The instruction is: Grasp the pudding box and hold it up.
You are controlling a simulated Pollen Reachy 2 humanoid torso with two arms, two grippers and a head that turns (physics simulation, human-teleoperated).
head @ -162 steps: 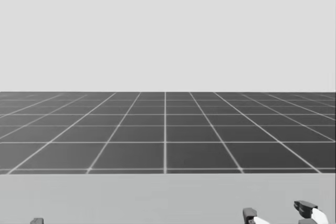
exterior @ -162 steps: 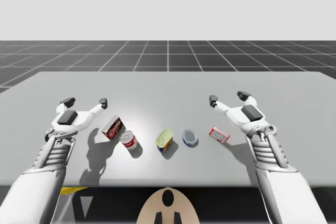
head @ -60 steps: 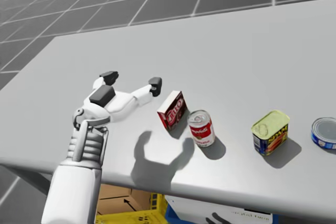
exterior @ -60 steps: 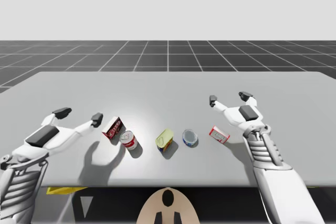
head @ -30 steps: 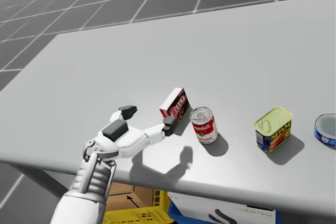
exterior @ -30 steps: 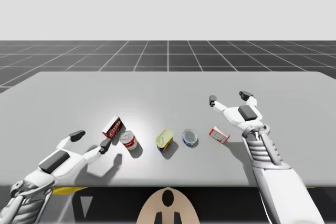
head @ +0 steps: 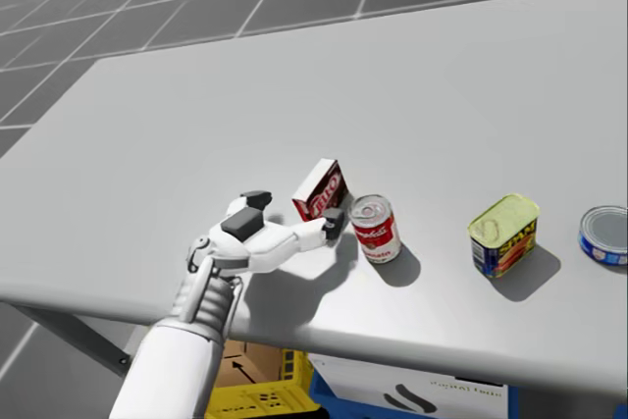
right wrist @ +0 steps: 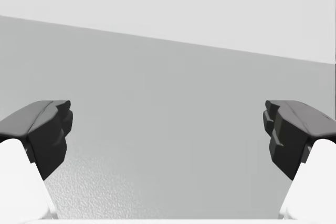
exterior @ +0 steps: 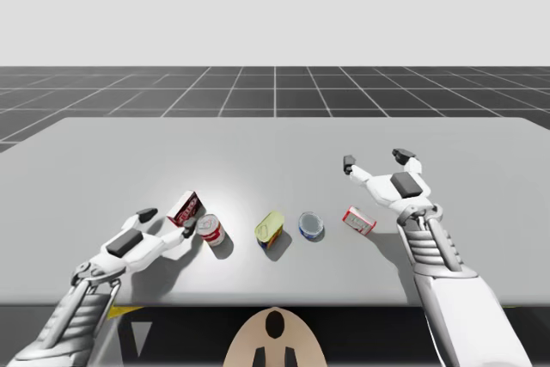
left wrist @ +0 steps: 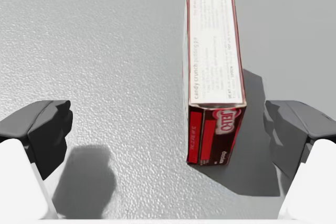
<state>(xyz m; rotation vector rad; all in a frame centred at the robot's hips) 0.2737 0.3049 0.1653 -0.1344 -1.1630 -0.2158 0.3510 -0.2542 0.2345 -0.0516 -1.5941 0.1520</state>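
Observation:
The pudding box (exterior: 185, 209) (head: 321, 190) (left wrist: 212, 77) is red and white and stands on a narrow side on the table, left of the row of cans. My left gripper (exterior: 168, 222) (head: 295, 211) (left wrist: 168, 129) is open and low over the table at the box's near end. In the left wrist view the box's near end lies between the fingers, close to one finger (left wrist: 291, 132) without touching it. My right gripper (exterior: 375, 159) (right wrist: 168, 129) hangs open over bare table at the right, holding nothing.
A red and white soup can (exterior: 210, 229) (head: 374, 228) stands right beside the box. Further right are a yellow-topped blue tin (exterior: 270, 229) (head: 504, 234), a flat blue can (exterior: 311, 226) (head: 603, 235) and a small red box (exterior: 359, 220). A yellow crate (head: 265, 399) sits below the table's front edge.
My head has turned down to the table. My left arm swung back to the front edge, then moved forward, bringing its open fingers around the box's near end. The right arm stayed still.

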